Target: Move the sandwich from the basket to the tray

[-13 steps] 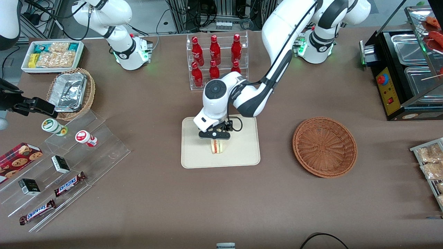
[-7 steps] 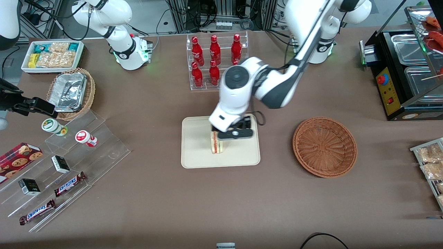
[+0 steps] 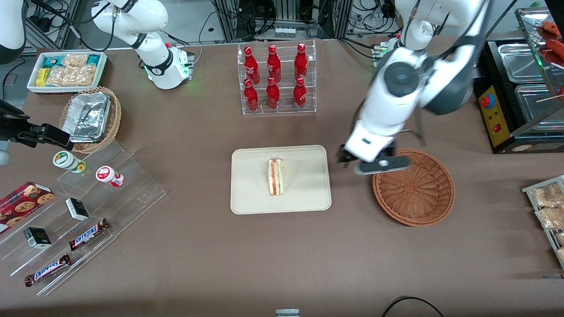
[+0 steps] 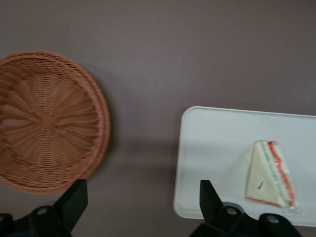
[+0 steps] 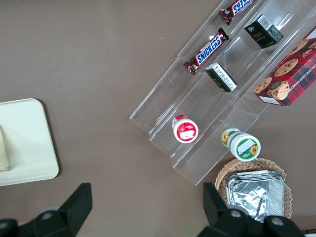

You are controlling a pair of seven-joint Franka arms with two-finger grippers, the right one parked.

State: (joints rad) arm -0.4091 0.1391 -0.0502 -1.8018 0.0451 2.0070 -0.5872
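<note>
The sandwich [image 3: 276, 176] [image 4: 270, 174], a pale wedge with red and green filling along its cut edge, lies on the cream tray [image 3: 251, 193] [image 4: 207, 148]; nothing touches it. The reddish-brown wicker basket [image 3: 414, 189] [image 4: 47, 121] stands toward the working arm's end of the table with nothing in it. My left gripper [image 3: 372, 164] [image 4: 140, 202] hangs above the bare brown tabletop between the tray and the basket, over the basket's rim. It is open, with only table between its fingers [image 4: 74, 200].
A clear rack of red bottles [image 3: 275, 79] stands farther from the front camera than the tray. A black food warmer [image 3: 515, 88] sits toward the working arm's end. Clear steps with snacks [image 3: 79, 220] and a tan basket of foil containers [image 3: 90, 116] lie toward the parked arm's end.
My left gripper has risen from above the sandwich on the tray and swung away toward the basket. The sandwich now lies uncovered on the tray.
</note>
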